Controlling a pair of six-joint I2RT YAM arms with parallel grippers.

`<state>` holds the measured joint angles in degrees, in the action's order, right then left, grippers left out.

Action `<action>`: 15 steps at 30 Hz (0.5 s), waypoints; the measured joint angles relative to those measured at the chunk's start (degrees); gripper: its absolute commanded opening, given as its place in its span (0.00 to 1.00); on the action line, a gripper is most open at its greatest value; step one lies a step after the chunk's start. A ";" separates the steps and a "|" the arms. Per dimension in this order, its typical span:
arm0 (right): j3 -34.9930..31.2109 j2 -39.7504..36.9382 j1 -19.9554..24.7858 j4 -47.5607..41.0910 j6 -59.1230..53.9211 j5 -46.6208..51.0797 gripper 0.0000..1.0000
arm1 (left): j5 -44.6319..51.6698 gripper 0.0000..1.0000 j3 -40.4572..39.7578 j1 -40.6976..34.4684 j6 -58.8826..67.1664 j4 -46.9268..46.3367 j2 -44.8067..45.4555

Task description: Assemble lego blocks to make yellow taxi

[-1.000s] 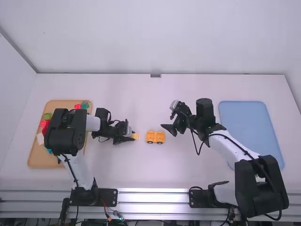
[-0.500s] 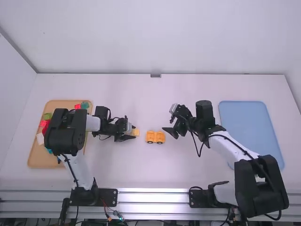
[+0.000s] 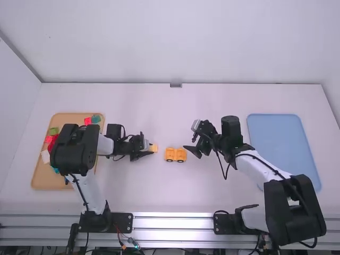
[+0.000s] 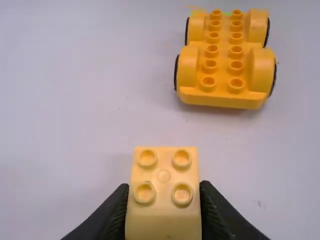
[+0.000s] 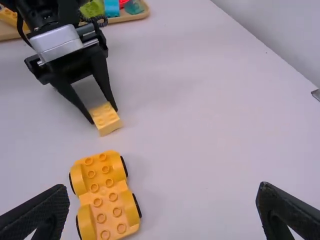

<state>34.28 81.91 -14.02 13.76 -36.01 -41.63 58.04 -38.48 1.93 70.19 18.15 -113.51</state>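
My left gripper (image 3: 149, 151) is left of the table's middle, shut on a light yellow 2x2 block (image 3: 153, 149). In the left wrist view the block (image 4: 164, 175) sits studs up between the fingers of my left gripper (image 4: 164, 207). Just right of it, apart, stands the orange-yellow wheeled base (image 3: 175, 154), its studded top bare (image 4: 225, 60). My right gripper (image 3: 192, 148) is to the right of the base, its fingers wide apart with nothing held; in the right wrist view my right gripper (image 5: 164, 202) has the base (image 5: 105, 195) beside its left finger.
A wooden tray (image 3: 40, 175) with several coloured blocks lies at the left, partly under the left arm. At the right is a blue tray (image 3: 284, 143), with the right arm over its near side. A wall rises behind the table's far edge.
The left gripper and its block have shifted very slightly, and the block shows a little more from above. My right gripper has moved slightly down. The wheeled base has stayed put.
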 measured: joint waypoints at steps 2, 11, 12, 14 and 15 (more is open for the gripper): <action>-0.02 0.00 0.00 -1.29 -0.52 0.02 0.98 | 0.52 0.29 0.39 -0.02 -1.29 2.23 0.00; -2.60 3.63 0.00 5.03 -3.78 -1.46 0.99 | 1.11 0.28 0.50 -1.01 -5.77 3.10 0.72; -4.11 5.68 -0.02 9.49 -4.09 -2.60 0.99 | 1.09 0.28 0.50 -1.75 -6.23 2.49 1.75; -5.53 8.07 0.00 14.05 -4.39 -3.69 0.99 | 1.09 0.27 0.50 -2.73 -6.54 1.81 3.15; -6.88 11.52 0.00 19.26 -4.63 -4.79 0.99 | 0.98 0.26 0.50 -4.11 -6.88 0.44 5.01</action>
<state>27.40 93.43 -14.02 33.01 -40.64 -46.41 59.02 -37.98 -2.17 63.31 18.59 -108.51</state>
